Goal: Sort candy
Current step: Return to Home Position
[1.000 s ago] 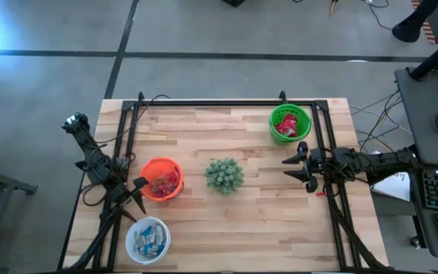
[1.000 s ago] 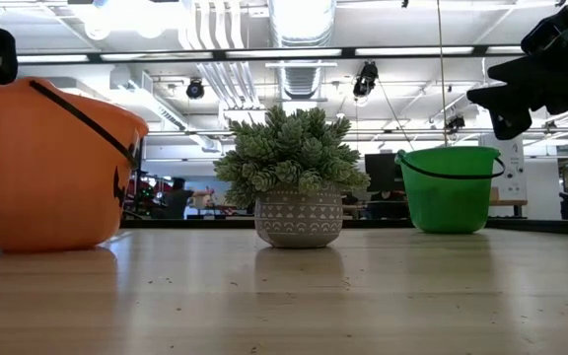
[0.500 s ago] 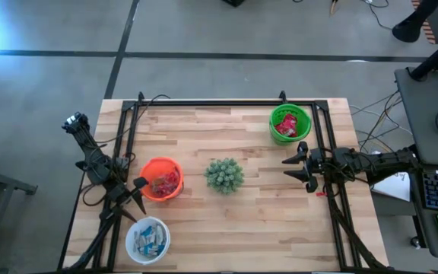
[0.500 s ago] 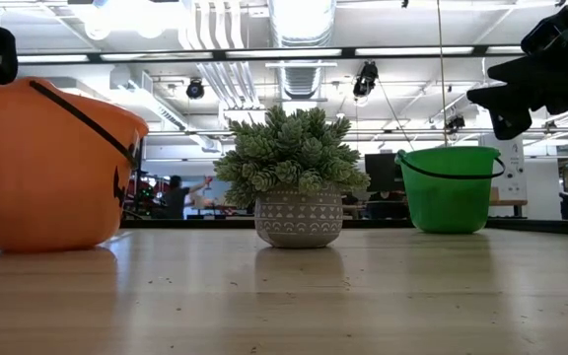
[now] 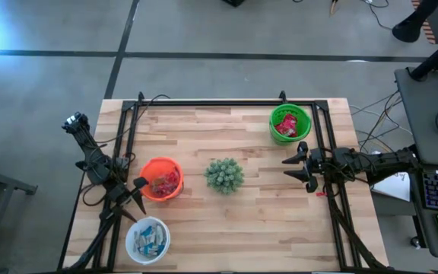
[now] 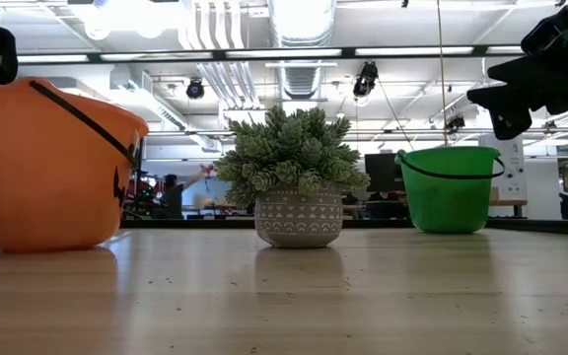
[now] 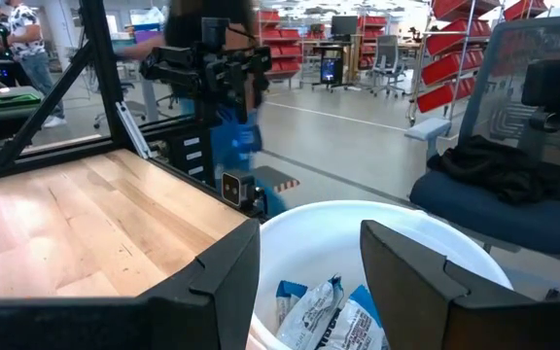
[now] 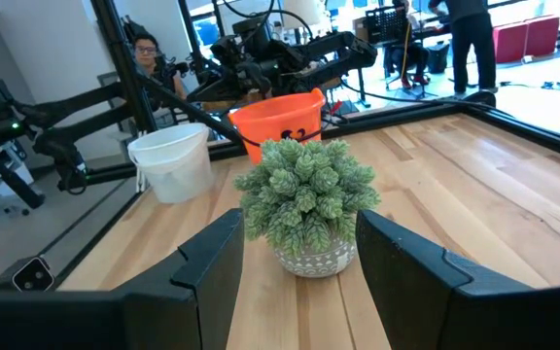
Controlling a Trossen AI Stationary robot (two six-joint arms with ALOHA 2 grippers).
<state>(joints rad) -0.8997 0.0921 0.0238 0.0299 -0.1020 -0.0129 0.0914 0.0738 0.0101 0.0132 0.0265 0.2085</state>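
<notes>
My left pincer (image 5: 138,195) was spread and empty at the tabletop's (image 5: 242,221) left edge, between the orange bucket (image 5: 147,169) and the white bucket (image 5: 130,232). My right pincer (image 5: 295,169) was spread and empty at the right edge, near the green bucket (image 5: 273,116), facing the potted plant (image 5: 223,175). Candy lay in the buckets: red packets (image 5: 285,125) in green, mixed red pieces (image 5: 167,183) in orange, blue-and-white bars (image 5: 149,242) in white.
</notes>
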